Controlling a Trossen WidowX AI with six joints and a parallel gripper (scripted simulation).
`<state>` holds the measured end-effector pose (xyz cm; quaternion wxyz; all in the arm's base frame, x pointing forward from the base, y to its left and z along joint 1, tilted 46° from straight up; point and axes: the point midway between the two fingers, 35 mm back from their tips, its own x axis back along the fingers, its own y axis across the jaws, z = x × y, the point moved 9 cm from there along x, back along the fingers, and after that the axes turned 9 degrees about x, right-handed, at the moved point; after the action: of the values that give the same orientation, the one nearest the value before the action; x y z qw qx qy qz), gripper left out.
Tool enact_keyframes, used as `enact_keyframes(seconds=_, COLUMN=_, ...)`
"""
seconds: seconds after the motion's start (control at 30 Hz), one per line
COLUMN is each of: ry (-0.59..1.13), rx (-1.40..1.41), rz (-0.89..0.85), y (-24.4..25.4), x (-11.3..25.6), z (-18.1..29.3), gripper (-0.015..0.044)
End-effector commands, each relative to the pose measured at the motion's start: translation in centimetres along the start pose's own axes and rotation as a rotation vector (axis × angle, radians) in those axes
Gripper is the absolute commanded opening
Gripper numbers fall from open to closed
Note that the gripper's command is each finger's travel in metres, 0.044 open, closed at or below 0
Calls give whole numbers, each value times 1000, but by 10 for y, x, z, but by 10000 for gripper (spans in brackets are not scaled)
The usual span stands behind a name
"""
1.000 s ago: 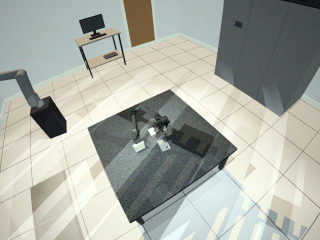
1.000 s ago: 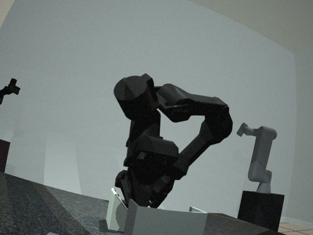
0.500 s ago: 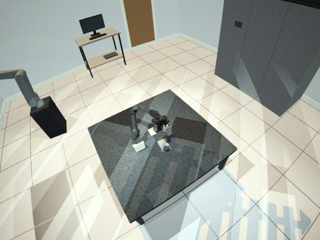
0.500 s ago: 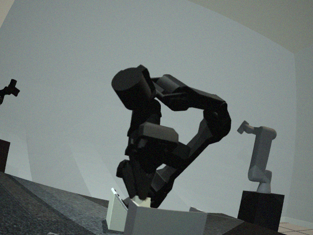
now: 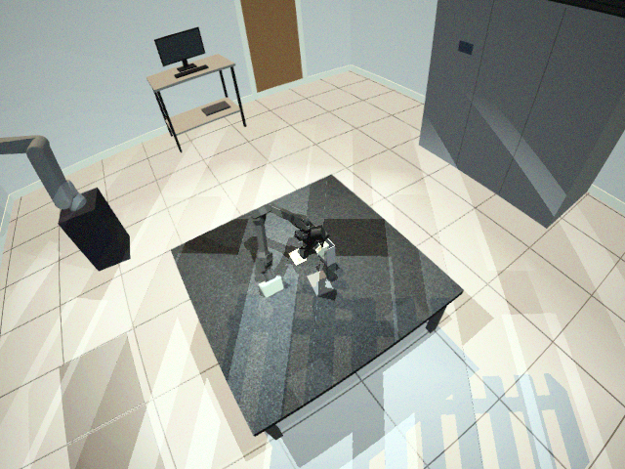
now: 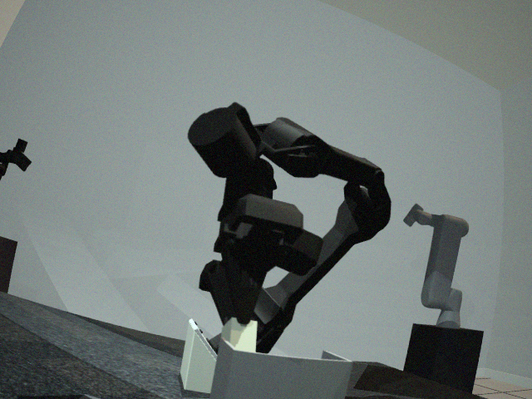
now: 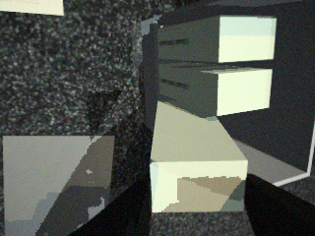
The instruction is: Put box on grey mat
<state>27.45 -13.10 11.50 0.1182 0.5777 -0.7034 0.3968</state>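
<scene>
My gripper point(image 6: 244, 318) point(image 7: 196, 183) is shut on a pale box point(image 6: 245, 337) point(image 7: 184, 133), with one dark finger on each side. The box's upper part shows above the near wall of the bin point(image 5: 330, 254) point(image 6: 283, 377) point(image 7: 293, 179); its lower end is hidden in the exterior view. No letters are readable on it. Two other boxes stand side by side in the bin: one box point(image 7: 246, 39) at the far end and one box point(image 7: 243, 93) beside the held one. Their visible sides show small dark marks, no readable code. The grey mat point(image 5: 313, 280) point(image 7: 41, 164) lies outside the bin, partly shadowed.
A cream card point(image 5: 298, 256) point(image 7: 30, 6) lies near the bin. A pale block point(image 5: 271, 286) stands near the arm's base. A light slanted panel point(image 6: 196, 365) rises left of the bin in the exterior view. All stand on the dark speckled table point(image 5: 353, 322).
</scene>
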Motion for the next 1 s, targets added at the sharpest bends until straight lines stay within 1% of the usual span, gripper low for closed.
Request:
enact_keyframes(seconds=0.0, ry=3, rx=-2, rz=-4, y=5, x=3, z=0, gripper=159)
enact_keyframes(seconds=0.97, ry=4, rx=-3, rz=-6, y=48, x=22, z=-6, gripper=159)
